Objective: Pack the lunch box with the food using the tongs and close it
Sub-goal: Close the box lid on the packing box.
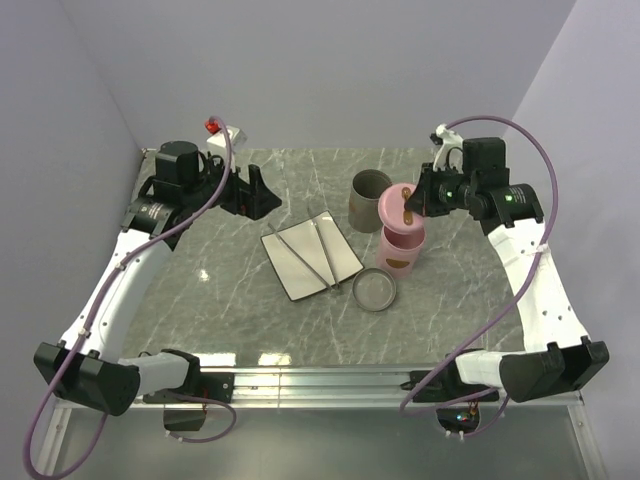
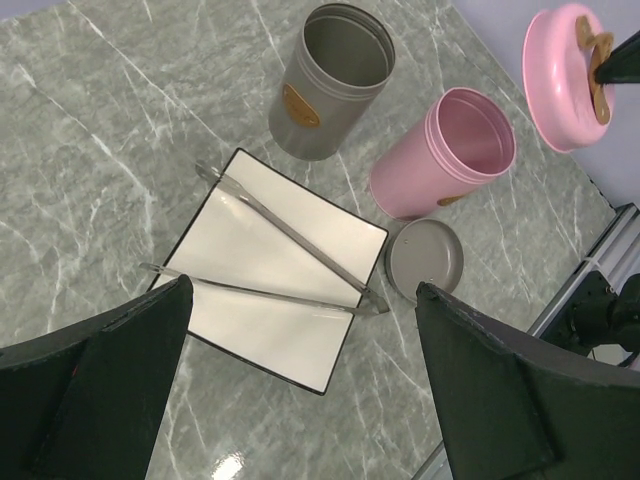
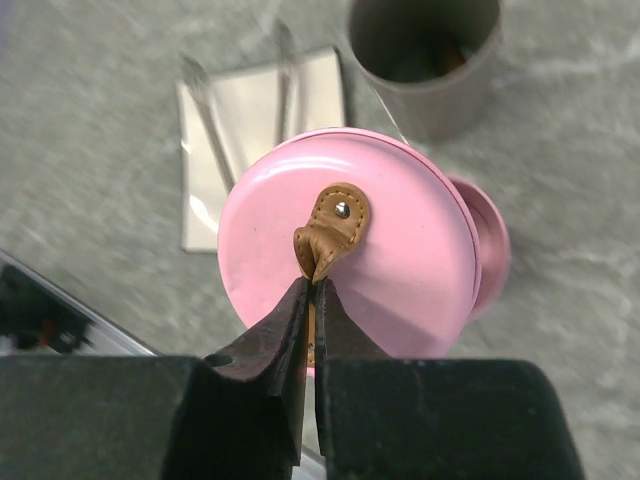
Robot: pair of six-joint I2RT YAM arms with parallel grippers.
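The thin silver tongs [image 1: 322,248] [image 2: 290,232] lie in a narrow V on a white square plate [image 1: 290,280] [image 2: 260,325]. The pink cylindrical lunch box [image 1: 402,255] [image 2: 450,150] stands open to the right of the plate. My right gripper [image 1: 418,202] [image 3: 312,285] is shut on the brown leather tab of the pink lid [image 1: 395,207] [image 3: 400,250] and holds the lid above the box. My left gripper [image 1: 262,190] [image 2: 305,288] hovers open and empty left of the plate. The food is out of view, apart from a dim brownish shape inside the grey canister [image 3: 430,50].
The open grey canister [image 1: 369,198] [image 2: 325,85] stands behind the pink box. Its grey lid [image 1: 374,289] [image 2: 425,258] lies flat on the marble table just right of the plate's near corner. A metal rail [image 1: 320,380] runs along the near table edge.
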